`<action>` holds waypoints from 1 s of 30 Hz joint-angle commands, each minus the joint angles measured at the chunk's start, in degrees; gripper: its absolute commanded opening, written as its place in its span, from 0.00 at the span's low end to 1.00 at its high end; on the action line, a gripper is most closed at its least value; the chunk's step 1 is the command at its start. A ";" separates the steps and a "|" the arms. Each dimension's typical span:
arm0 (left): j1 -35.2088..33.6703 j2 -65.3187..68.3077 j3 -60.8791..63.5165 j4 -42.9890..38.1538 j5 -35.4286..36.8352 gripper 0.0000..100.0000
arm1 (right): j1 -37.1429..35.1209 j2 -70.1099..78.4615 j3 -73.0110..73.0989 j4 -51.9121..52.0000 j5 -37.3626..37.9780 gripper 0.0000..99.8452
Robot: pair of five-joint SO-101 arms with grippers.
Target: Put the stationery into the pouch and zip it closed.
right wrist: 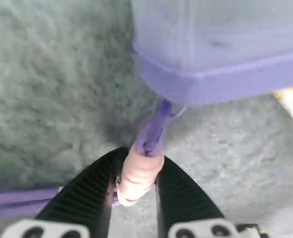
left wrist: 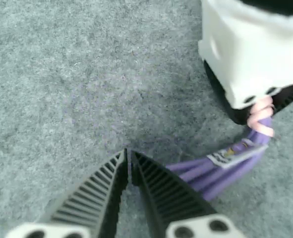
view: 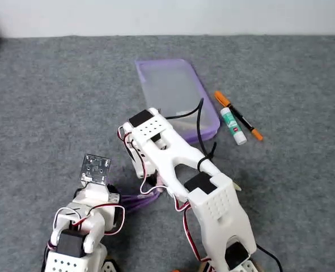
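Pink zip tab (right wrist: 135, 184) pinched in right gripper (right wrist: 136, 166); left gripper (left wrist: 128, 159): jaws pressed together. Purple pouch (view: 173, 90) toward worktop's (view: 54, 102) far edge; pen (view: 239, 116), glue stick (view: 233, 126) beside it, outside. Risk: pulling now likely zips it shut empty.

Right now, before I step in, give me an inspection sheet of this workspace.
Surface: grey mat, flat.
Job's things: purple pouch lying flat; orange pen and glue stick beside it, both outside it; purple strap lying on the mat between the arms.
Clutter: nothing seen.
Grippers: right gripper, fingers shut on the pink zipper pull at the pouch's corner; left gripper, fingers shut, tips together over the mat.
Cables: black cable looping over the right arm.
Surroundings: pale wall behind the mat.
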 commanded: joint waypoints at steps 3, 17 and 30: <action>0.35 -0.53 -0.31 0.44 -0.35 0.01 | 0.48 -1.10 -1.32 3.12 5.80 0.01; 0.35 -0.53 -0.31 0.44 -0.35 0.01 | 5.49 -20.00 -0.88 6.73 22.42 0.01; 0.35 -0.53 -0.31 0.44 -0.35 0.01 | 4.88 -36.35 7.91 6.90 25.85 0.01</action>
